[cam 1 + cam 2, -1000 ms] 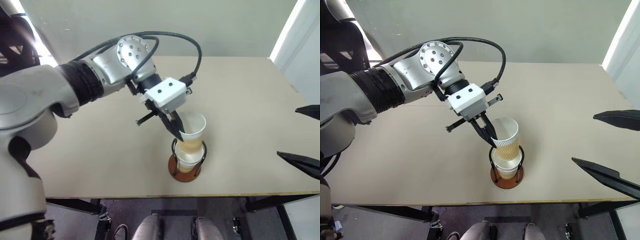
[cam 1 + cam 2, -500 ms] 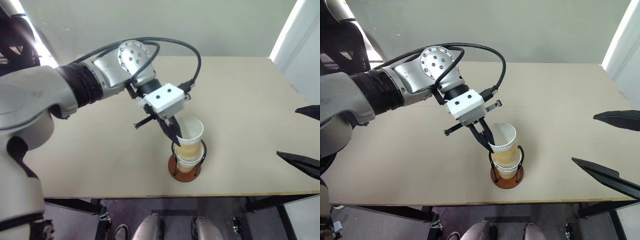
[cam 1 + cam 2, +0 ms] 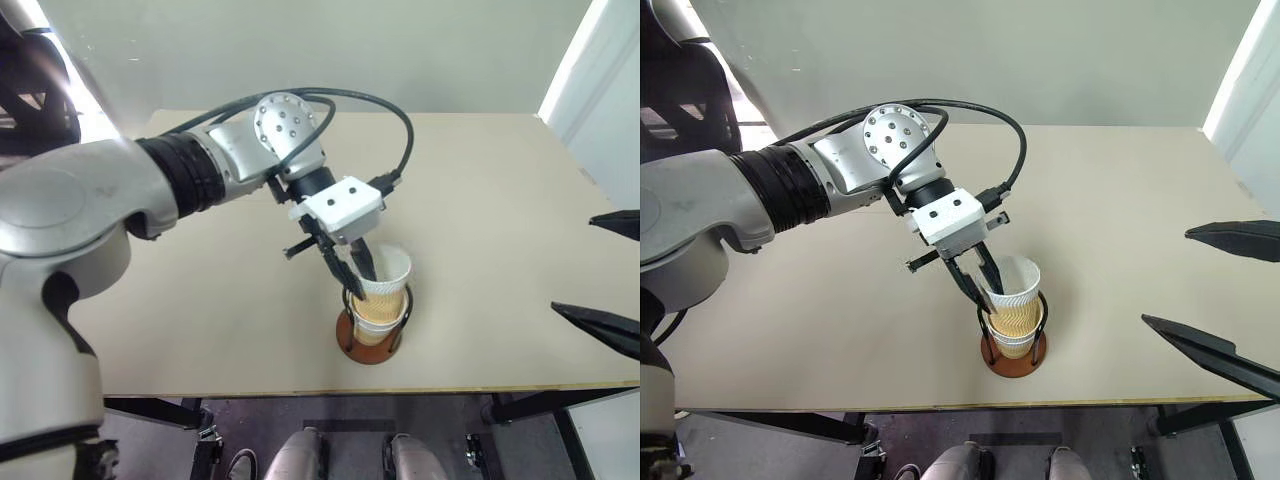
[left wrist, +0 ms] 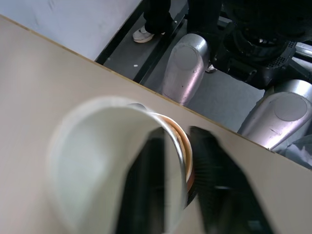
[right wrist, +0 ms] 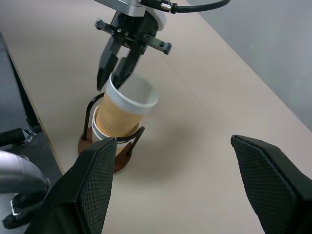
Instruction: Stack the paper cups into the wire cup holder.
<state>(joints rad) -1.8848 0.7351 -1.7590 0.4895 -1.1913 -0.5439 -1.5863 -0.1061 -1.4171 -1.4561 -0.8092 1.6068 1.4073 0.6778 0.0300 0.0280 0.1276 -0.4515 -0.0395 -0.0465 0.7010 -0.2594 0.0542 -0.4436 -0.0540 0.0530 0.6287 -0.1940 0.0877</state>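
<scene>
The wire cup holder [image 3: 347,338] stands near the table's front edge, on its reddish-brown base with black wire loops. A stack of paper cups sits inside it. The top cup [image 3: 389,270] leans a little and rises above the lower cup [image 3: 374,326]. My left gripper [image 3: 361,281] reaches down onto the top cup's rim, open, with one finger inside the cup and the other outside. In the left wrist view the cup wall [image 4: 168,161] runs between the fingers [image 4: 214,190] with a gap beside it. My right gripper [image 3: 610,275] hangs open and empty off to the right.
The tan table [image 3: 200,290] is bare around the holder. Its front edge [image 3: 300,393] runs just in front of the holder's base. A black cable [image 3: 400,130] loops over my left wrist.
The left gripper has sunk a little with the top cup, which now sits deeper in the stack. Its fingers, shut on the rim before, have parted. The right gripper has not moved.
</scene>
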